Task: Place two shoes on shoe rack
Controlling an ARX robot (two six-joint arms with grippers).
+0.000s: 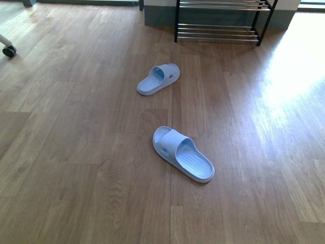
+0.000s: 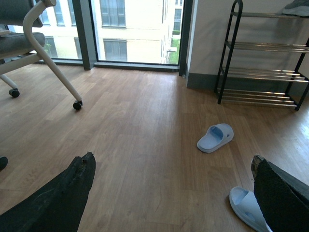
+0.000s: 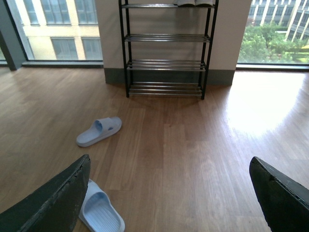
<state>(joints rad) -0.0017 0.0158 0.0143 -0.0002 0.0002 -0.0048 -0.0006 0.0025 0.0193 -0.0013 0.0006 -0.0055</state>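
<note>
The shoe rack (image 1: 218,31) stands at the far wall, black-framed with chrome bars; it shows in full in the right wrist view (image 3: 166,63) and partly in the left wrist view (image 2: 260,72). On its top tier sit grey shoes with white soles (image 3: 195,2), cut off by the picture's edge; one grey shoe (image 2: 297,7) shows in the left wrist view. My left gripper (image 2: 172,159) and right gripper (image 3: 170,162) are both open over bare floor, holding nothing. Neither arm appears in the front view.
Two pale blue slide slippers lie on the wooden floor: one (image 1: 159,79) nearer the rack, one (image 1: 184,154) closer to me. A wheeled chair (image 2: 38,43) stands at the left, its castor (image 1: 9,50) just in view. Windows run on either side of the rack.
</note>
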